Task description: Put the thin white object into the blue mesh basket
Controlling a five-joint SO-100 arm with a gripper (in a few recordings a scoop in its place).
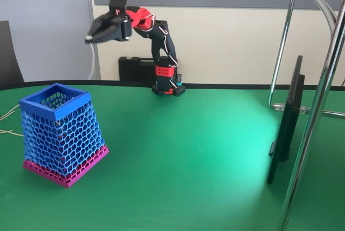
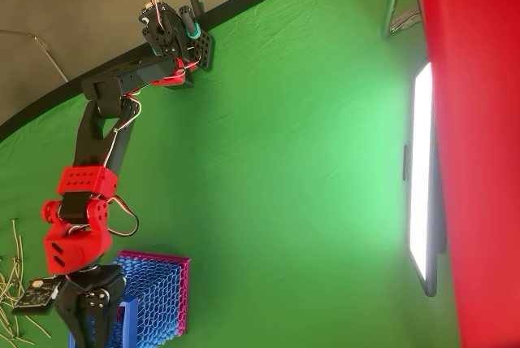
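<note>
The blue mesh basket (image 1: 62,134) stands on the green table at the left, with a solid blue rim and a magenta base band. High above it, a little behind, my black gripper (image 1: 88,39) points left with its jaws together. From its tip the thin white object (image 1: 94,61) hangs down as a slim, slightly curved strip. In the wrist view my gripper (image 2: 88,315) covers the left part of the basket (image 2: 158,291), and the strip is hidden under the arm.
Several long pale wires (image 2: 12,283) lie left of the basket, on the green cloth. A dark monitor (image 1: 285,128) and a chrome stand (image 1: 318,107) occupy the right. A black case (image 1: 135,69) sits behind the arm's base. Open green cloth spreads across the middle.
</note>
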